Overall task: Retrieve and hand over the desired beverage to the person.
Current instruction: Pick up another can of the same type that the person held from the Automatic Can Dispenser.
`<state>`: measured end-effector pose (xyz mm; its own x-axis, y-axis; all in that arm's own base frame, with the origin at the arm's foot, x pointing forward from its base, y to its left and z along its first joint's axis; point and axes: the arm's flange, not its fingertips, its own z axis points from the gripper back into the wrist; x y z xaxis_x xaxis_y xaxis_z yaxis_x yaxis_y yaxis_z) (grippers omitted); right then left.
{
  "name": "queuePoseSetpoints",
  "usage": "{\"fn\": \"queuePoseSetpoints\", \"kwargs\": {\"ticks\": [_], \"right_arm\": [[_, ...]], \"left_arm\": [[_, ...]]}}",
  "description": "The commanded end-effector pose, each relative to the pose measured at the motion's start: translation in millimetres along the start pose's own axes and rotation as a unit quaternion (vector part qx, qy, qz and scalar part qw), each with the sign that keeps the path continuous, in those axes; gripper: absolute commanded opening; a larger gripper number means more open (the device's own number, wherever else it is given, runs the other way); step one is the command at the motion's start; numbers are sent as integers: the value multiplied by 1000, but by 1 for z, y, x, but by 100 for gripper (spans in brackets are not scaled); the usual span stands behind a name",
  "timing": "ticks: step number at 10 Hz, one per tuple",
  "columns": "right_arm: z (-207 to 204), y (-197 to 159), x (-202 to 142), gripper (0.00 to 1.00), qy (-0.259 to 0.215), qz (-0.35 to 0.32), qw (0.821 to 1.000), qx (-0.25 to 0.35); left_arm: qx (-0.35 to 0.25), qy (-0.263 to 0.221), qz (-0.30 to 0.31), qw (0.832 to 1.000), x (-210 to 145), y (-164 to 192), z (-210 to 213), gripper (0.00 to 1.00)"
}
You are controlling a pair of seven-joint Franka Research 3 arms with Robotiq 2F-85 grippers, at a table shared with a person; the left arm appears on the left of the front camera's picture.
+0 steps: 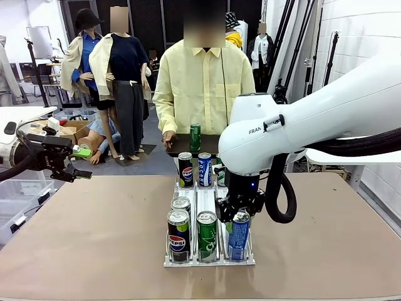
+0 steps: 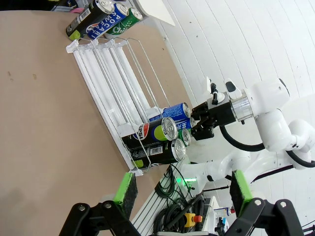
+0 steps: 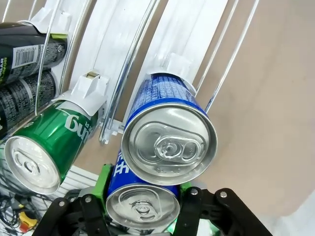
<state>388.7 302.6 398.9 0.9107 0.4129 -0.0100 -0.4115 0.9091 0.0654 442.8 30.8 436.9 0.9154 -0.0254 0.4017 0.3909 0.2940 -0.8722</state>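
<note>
**Blue can clamped at the near end of the rack**

Near end of the wire rack, right-hand lane: blue can upright. Its long axis is vertical, in line with the fingers, and its pull-tab top faces up into the wrist camera. From above, the right gripper is closed on it, green pads pressed to its sides. A second blue can touches it in the same lane. Beside these stand a green can in the middle lane and Pepsi cans in the left lane.

The right arm comes in from the right, wrist turned straight down over the rack.

At the table's left edge, well apart from the rack, the left gripper points sideways toward it. Its fingers are spread wide with nothing between them.

Far end of the rack: three more upright cans. Beyond them the person stands at the far edge, one hand low, near a lone green can, also upright.
</note>
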Motion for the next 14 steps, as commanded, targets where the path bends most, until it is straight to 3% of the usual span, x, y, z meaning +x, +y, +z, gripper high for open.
{"fn": "queuePoseSetpoints", "kwargs": {"ticks": [1,3,8,14], "right_arm": [[-5,6,5,43,5,-8,1000,-12],[-2,1,5,32,7,1,1000,-15],[0,-1,0,32,1,0,1000,0],[123,-14,-9,32,-17,40,997,-57]], "left_arm": [[-1,-2,-2,1000,0,-2,2,100],[-1,-2,-2,1000,0,-2,2,100],[-1,-2,-2,1000,0,-2,2,100],[-1,-2,-2,1000,0,-2,2,100]]}}
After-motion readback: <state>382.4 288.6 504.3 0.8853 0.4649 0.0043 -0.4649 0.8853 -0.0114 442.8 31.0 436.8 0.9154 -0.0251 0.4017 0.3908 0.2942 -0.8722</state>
